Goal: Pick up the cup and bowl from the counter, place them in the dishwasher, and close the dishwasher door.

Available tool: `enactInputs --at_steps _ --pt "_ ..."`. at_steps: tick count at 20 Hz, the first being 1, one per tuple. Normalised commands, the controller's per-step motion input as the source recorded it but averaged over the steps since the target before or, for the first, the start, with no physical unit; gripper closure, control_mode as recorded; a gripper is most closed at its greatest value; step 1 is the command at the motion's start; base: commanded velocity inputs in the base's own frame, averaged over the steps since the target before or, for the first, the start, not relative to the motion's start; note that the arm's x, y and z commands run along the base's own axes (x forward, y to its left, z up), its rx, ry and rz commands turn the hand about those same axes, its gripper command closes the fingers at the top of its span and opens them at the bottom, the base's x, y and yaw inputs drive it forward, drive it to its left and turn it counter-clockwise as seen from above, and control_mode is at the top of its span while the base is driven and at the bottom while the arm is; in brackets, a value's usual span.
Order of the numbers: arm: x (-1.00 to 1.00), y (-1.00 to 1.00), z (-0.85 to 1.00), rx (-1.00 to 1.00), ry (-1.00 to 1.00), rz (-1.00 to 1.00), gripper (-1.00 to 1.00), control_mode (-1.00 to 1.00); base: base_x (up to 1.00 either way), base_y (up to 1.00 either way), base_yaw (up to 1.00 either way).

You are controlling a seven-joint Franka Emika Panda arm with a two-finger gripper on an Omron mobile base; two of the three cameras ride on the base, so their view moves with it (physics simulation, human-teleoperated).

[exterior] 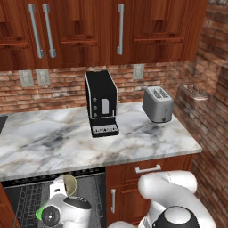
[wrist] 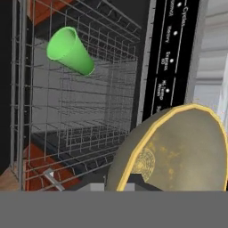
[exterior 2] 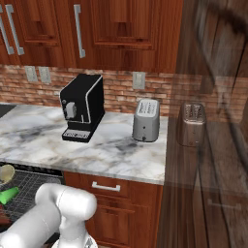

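Note:
My gripper [exterior: 64, 190] is shut on the rim of the tan bowl [exterior: 69, 183], which it holds tilted on edge over the open dishwasher [exterior: 26, 196], just below the counter [exterior: 133, 138] edge. In the hand view the bowl [wrist: 178, 151] takes up the lower right and my fingertips show at the bottom. The green cup [wrist: 70, 51] lies on its side in the grey wire rack [wrist: 80, 116], apart from the bowl. From the base views the cup [exterior: 40, 213] [exterior 2: 8, 195] shows beside my hand, with the bowl [exterior 2: 6, 173] just above it. The dishwasher door is hidden.
On the counter stand a black coffee machine [exterior: 101, 103] and a silver toaster [exterior: 157, 104]. The dishwasher's dark control strip [wrist: 171, 58] runs close to the bowl. Wooden cabinets [exterior: 147, 187] flank the dishwasher on the right. A brick wall [exterior: 209, 111] closes the right side.

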Motion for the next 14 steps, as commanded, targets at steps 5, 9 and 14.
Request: enactInputs --at_steps 5,9,14 --pt "0.06 -0.15 -0.46 0.0 0.0 0.0 1.0 -1.0 0.0 0.0 0.0" --pt "0.14 0.0 -0.49 0.0 0.01 0.0 1.0 -1.0 0.0 0.0 0.0" --pt "0.15 0.0 -0.5 0.0 0.01 0.0 1.0 -1.0 0.0 0.0 0.0"
